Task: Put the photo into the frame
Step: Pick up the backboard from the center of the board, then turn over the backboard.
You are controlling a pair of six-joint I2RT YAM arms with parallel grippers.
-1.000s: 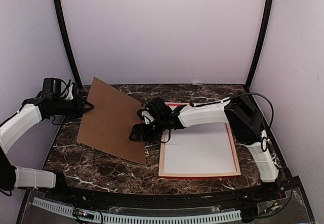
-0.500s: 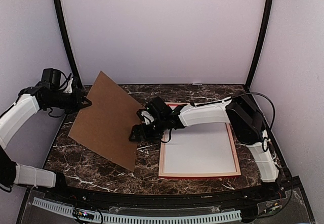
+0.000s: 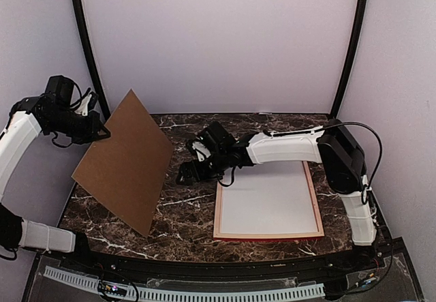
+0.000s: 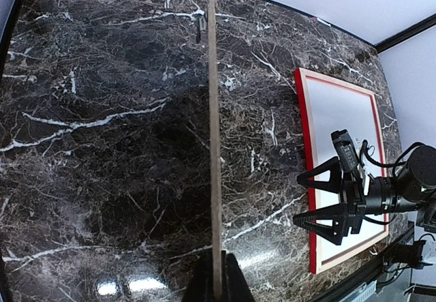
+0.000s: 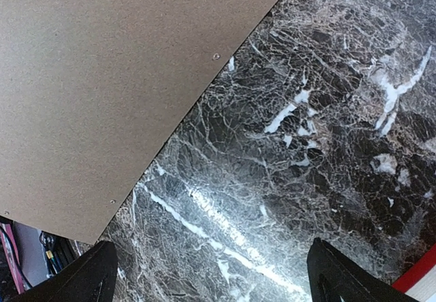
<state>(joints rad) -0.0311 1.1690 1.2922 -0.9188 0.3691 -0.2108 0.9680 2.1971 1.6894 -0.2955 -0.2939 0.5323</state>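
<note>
The frame (image 3: 269, 236) lies flat at the right of the table; its red rail shows in the left wrist view (image 4: 304, 172). A white sheet (image 3: 269, 203) fills it. The photo's dark picture side shows in no view. My left gripper (image 3: 102, 136) is shut on the edge of the plain brown backing board (image 3: 126, 159) and holds it raised and steeply tilted at the left. The left wrist view sees the board edge-on (image 4: 212, 145) between my fingers (image 4: 216, 290). My right gripper (image 3: 185, 176) is open and empty over bare marble, just left of the frame. Its jaws stand wide apart (image 5: 218, 275).
The dark marble table (image 3: 184, 220) lies between the board and the frame. The board's lower corner (image 5: 102, 77) hangs near my right gripper. Black corner posts (image 3: 88, 56) and pale walls close in the back and sides.
My left gripper has lifted the board up and to the left, tilting it steeper and clear of the table's middle. My right gripper has stayed open and moved slightly back.
</note>
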